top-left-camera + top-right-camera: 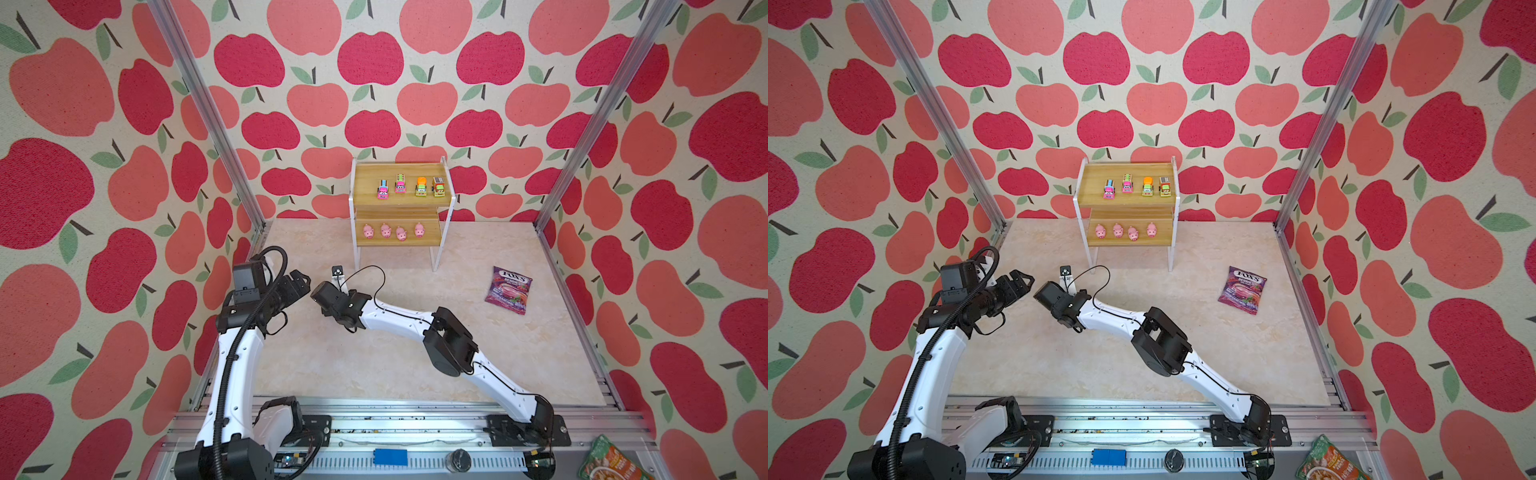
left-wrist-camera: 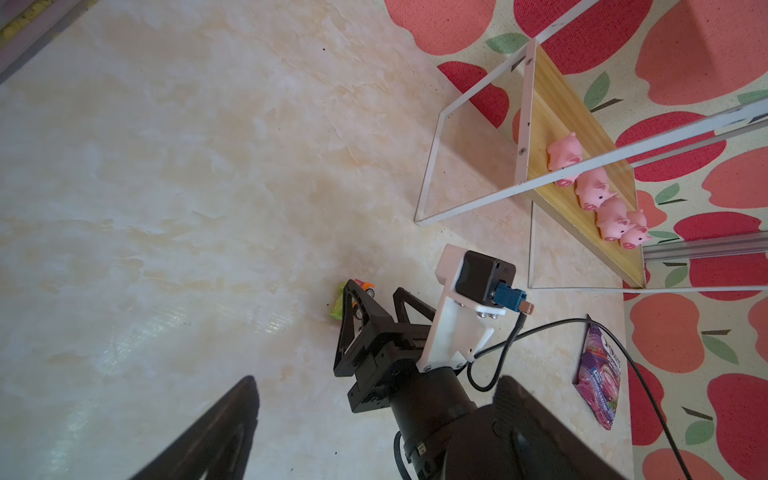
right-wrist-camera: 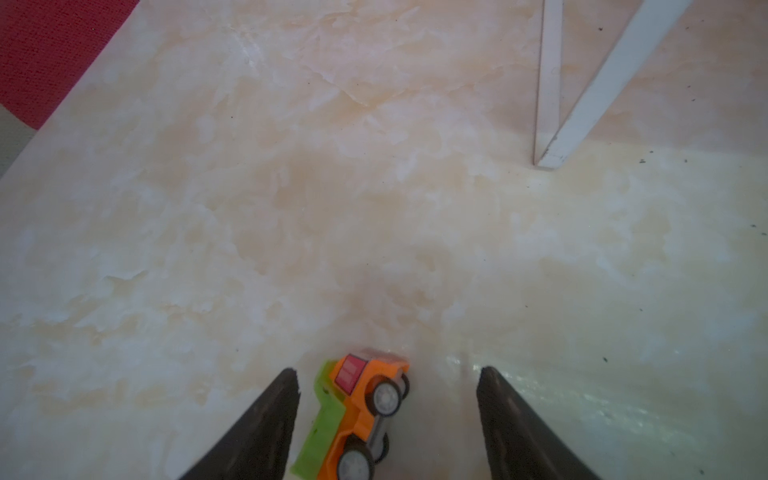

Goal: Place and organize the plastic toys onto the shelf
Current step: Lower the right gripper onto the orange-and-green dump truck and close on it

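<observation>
An orange and green truck [image 3: 353, 415] lies on its side on the table, between the fingers of my open right gripper [image 3: 387, 372]; one finger [image 3: 266, 424] is close to its green side and the other stands well off. The left wrist view shows this truck [image 2: 365, 287] at the right gripper's tips [image 2: 368, 301]. In both top views the right gripper [image 1: 321, 296] [image 1: 1044, 295] hides it. My left gripper [image 1: 302, 282] [image 1: 1021, 280] [image 2: 374, 415] hangs open and empty just left of it. The shelf [image 1: 365, 183] [image 1: 1092, 187] [image 2: 548, 112] holds several trucks [image 1: 411, 187] [image 1: 1138, 187] above and several pigs [image 1: 392, 231] [image 1: 1125, 230] [image 2: 594, 191] below.
A purple candy bag [image 1: 508, 289] [image 1: 1242, 289] [image 2: 598, 374] lies on the table right of the shelf. A shelf leg [image 3: 582, 116] stands ahead of the right gripper. Apple-patterned walls close in three sides. A green packet [image 1: 611, 461] rests by the front rail.
</observation>
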`<control>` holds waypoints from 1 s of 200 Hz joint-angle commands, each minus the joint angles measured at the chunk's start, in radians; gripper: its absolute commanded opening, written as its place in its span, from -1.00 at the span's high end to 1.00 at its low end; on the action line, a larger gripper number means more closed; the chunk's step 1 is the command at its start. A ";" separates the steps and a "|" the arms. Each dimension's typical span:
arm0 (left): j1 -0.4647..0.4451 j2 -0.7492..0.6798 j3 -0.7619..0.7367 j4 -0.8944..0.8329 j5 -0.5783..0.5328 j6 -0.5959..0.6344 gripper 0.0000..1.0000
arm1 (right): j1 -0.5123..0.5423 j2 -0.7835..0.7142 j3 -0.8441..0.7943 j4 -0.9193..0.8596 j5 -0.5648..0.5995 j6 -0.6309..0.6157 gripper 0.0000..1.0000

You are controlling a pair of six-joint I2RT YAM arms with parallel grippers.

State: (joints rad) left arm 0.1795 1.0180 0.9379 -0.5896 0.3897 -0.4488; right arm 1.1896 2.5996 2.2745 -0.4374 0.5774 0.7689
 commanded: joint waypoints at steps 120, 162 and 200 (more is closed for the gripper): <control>0.011 -0.012 -0.017 0.038 0.043 -0.024 -0.80 | 0.007 0.134 0.215 -0.171 -0.057 -0.010 -0.09; 0.010 -0.016 -0.019 0.039 0.042 -0.024 -0.80 | 0.007 0.112 0.192 -0.166 -0.057 -0.042 0.03; 0.010 -0.014 -0.019 0.041 0.043 -0.024 -0.80 | 0.038 0.076 0.137 -0.146 -0.047 -0.083 0.17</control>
State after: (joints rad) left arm 0.1833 1.0168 0.9318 -0.5701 0.4198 -0.4591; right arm 1.1954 2.7060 2.4508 -0.5743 0.5259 0.7296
